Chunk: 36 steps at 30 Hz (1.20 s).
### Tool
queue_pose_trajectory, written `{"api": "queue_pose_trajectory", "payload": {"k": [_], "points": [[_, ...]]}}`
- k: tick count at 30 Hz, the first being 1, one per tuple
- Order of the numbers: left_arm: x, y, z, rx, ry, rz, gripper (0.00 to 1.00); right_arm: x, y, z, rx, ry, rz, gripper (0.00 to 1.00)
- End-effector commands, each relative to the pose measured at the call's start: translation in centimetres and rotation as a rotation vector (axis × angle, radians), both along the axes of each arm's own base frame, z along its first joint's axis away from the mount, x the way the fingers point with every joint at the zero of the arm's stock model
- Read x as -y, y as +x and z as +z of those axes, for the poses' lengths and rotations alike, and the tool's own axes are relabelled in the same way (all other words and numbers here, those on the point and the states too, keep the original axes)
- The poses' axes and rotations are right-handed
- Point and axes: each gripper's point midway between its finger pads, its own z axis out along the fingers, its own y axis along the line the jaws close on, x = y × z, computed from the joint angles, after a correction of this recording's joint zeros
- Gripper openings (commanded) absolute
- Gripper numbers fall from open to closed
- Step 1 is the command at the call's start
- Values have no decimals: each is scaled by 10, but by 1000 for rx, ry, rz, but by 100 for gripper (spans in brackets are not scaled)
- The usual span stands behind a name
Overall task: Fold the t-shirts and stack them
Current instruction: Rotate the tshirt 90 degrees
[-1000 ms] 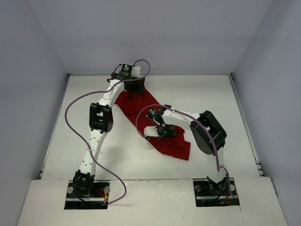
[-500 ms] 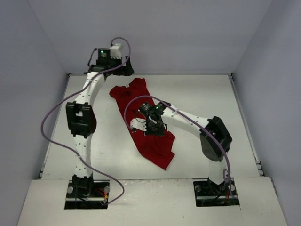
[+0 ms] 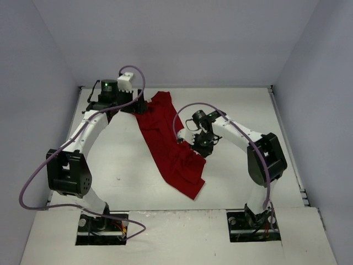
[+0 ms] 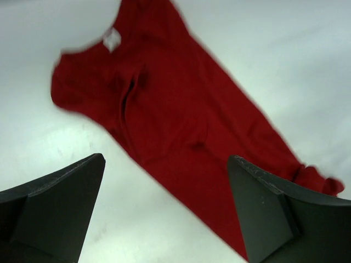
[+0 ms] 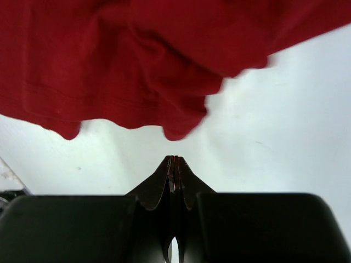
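Observation:
A dark red t-shirt [image 3: 170, 144] lies crumpled in a long diagonal strip on the white table, from the back centre toward the front. In the left wrist view the t-shirt [image 4: 181, 115] shows its white neck tag [image 4: 112, 39]. My left gripper [image 3: 137, 105] hovers over the shirt's back left end; in its own view the left gripper [image 4: 165, 159] is wide open and empty. My right gripper [image 3: 199, 144] sits at the shirt's right edge. In its own view the right gripper [image 5: 174, 158] is shut and empty, just short of the cloth hem [image 5: 181, 130].
The white table [image 3: 110, 160] is boxed in by grey walls at the left, back and right. A raised rail [image 3: 287, 143] runs along the right edge. Purple cables loop off both arms.
The left arm swung left and rose beside the shirt's back end. The right gripper rose a little. The shirt's front end now lies further left.

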Motion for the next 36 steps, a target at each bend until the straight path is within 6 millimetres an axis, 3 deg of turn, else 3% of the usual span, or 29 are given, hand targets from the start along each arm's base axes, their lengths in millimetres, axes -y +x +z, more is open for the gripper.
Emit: {"api": "queue_pose_trajectory", "payload": {"k": [1, 5, 11, 14, 19, 22, 24, 28, 31, 36], "points": [[-18, -9, 23, 86, 8, 45, 93, -1, -11, -33, -73, 25, 79, 0], [-26, -13, 18, 68, 13, 61, 93, -3, 5, -47, -65, 46, 18, 0], [-33, -23, 8, 44, 22, 60, 93, 0, 8, -58, -87, 77, -112, 0], [-34, -28, 2, 33, 38, 50, 93, -4, 2, -30, -56, 135, -111, 0], [-35, -31, -2, 18, 56, 34, 93, -19, -28, 21, -6, 218, -12, 0], [-34, -30, -7, 0, 56, 31, 93, -27, -44, 29, -5, 218, 41, 0], [-32, -28, -5, -2, 46, 27, 93, -37, -56, 26, -24, 224, 81, 0], [-33, -25, -2, -1, 41, 35, 93, -37, -50, -2, -50, 186, 92, 0], [-34, -25, 2, 12, 44, 38, 93, -26, -30, -28, -6, 150, 67, 0], [-36, -26, 3, 15, 47, 43, 93, -12, -1, -51, 16, 129, 29, 0]]}}
